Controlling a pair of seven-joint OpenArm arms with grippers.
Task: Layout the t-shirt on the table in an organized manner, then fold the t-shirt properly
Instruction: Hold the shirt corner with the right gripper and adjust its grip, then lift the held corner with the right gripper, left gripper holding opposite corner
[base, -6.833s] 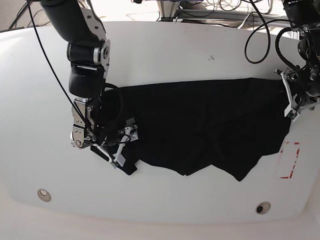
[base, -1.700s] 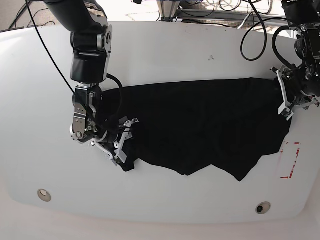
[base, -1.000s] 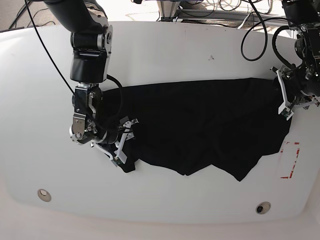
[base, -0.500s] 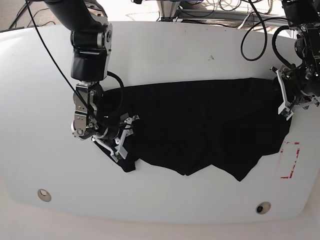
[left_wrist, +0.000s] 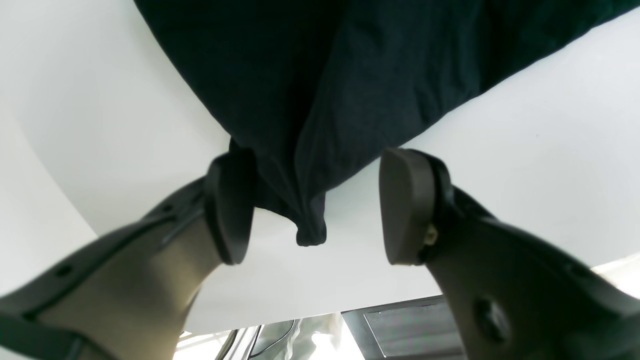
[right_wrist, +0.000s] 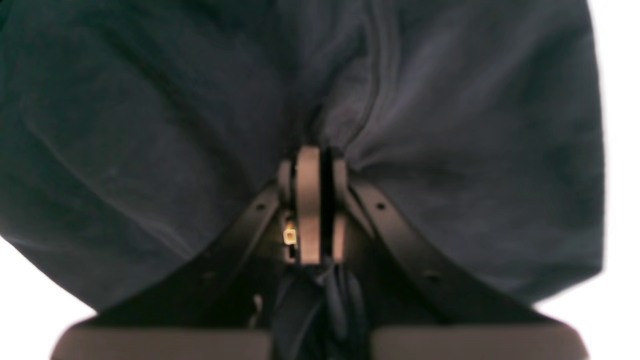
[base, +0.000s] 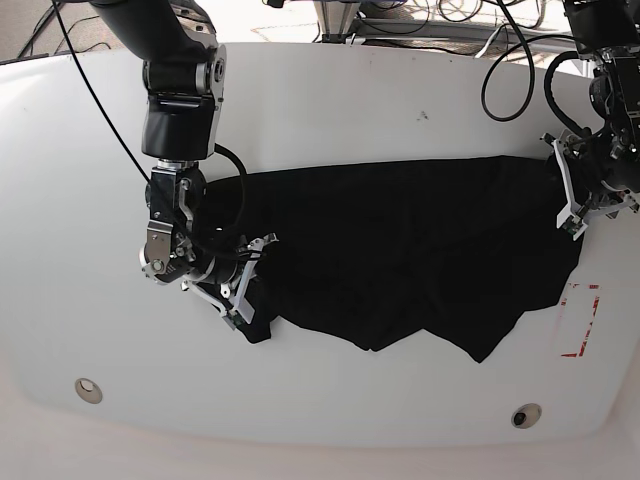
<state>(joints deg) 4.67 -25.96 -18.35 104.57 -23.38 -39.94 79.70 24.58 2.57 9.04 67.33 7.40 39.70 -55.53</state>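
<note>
Right pincer (right_wrist: 320, 165) pinched on t-shirt (right_wrist: 450, 150); left pincer (left_wrist: 312, 200) agape.

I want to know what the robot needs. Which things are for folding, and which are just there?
For the job:
t-shirt
table
right gripper, shut on the t-shirt
left gripper, open above a corner

Just there:
red tape mark
two round holes
cables

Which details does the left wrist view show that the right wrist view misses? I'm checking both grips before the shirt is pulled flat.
Left wrist only: the left gripper open, its pads above a corner of the t-shirt, with the table beneath. Right wrist only: the right gripper shut on a bunched fold. Both show black fabric.
</note>
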